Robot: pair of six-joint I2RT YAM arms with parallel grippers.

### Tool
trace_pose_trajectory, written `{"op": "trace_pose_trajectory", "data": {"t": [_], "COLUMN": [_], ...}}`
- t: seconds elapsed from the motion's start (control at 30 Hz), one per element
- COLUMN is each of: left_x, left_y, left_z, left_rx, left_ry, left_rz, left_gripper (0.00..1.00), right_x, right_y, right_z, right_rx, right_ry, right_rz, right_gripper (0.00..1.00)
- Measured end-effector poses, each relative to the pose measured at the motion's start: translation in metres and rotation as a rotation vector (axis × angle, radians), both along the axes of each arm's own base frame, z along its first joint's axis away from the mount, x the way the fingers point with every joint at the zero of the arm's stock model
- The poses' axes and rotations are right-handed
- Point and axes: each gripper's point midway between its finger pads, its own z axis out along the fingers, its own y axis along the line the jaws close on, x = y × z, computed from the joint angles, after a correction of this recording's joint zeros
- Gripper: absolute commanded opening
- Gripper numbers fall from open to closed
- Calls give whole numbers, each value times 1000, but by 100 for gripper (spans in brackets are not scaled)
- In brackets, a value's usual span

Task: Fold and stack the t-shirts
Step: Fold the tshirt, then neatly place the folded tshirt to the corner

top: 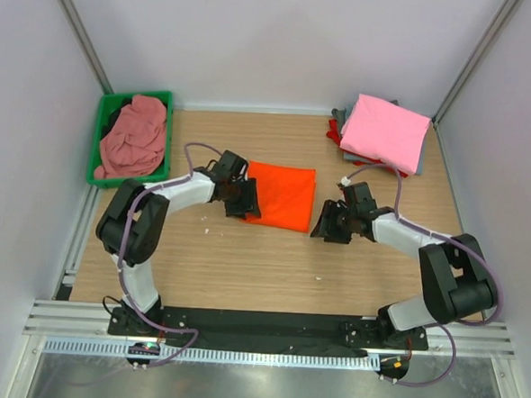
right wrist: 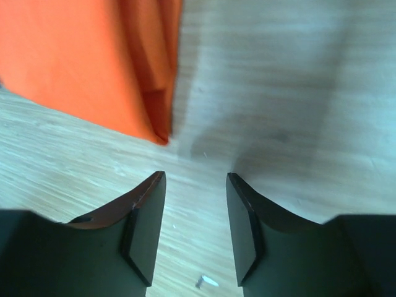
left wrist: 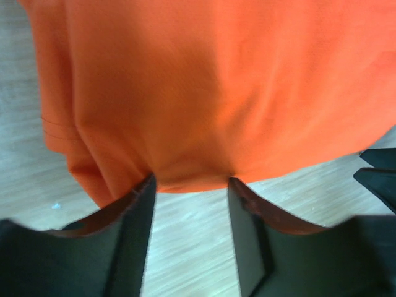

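Okay, orange t-shirt (top: pixel 284 193) lies folded flat on the table (top: pixel 243 270), between the two arms. Left gripper (top: pixel 245 200) sits at its left edge, fingers spread, tips right at the cloth's hem, nothing pinched. Right gripper (top: pixel 329 221) hangs low over bare wood just beside the shirt's right corner, jaws apart, holding nothing. Pink t-shirt (top: pixel 384 132) tops a stack at the far right. Dusty-pink t-shirt (top: pixel 136 137) lies crumpled in the green bin (top: pixel 98 153), far left.

I've got bare table (top: pixel 244 261) open near the arm bases; the orange t-shirt (top: pixel 284 193) lies between left gripper (top: pixel 246 205) and right gripper (top: pixel 325 224), green bin (top: pixel 95 148) blocks far left, t-shirt stack (top: pixel 382 132) far right
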Motion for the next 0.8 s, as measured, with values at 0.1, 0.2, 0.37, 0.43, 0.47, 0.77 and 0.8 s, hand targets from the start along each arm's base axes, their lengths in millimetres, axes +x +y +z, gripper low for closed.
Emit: {"op": "trace_pose_trajectory", "data": {"t": [0.1, 0.2, 0.37, 0.43, 0.47, 0.77, 0.8], "left_x": [-6, -10, 2, 5, 4, -28, -33], "left_y": [2, 8, 15, 18, 19, 49, 53], "left_z": [7, 21, 59, 70, 75, 130, 140], "left_rx": [10, 31, 70, 84, 88, 126, 122], "left_ry": [2, -2, -80, -100, -108, -180, -201], "left_rz": [-8, -5, 0, 0, 0, -11, -8], "left_gripper": [61, 64, 64, 64, 64, 67, 67], "right_x": [-13, -12, 5, 17, 24, 102, 110], "right_y": [-5, -6, -4, -2, -1, -6, -4], "right_z": [7, 24, 38, 38, 35, 17, 16], "right_rx": [-10, 2, -6, -5, -4, 97, 110], "right_ry": [14, -32, -75, -75, -71, -75, -85], "right_rz": [0, 5, -1, -7, -12, -94, -93], "right_gripper": [72, 91, 100, 100, 100, 89, 85]}}
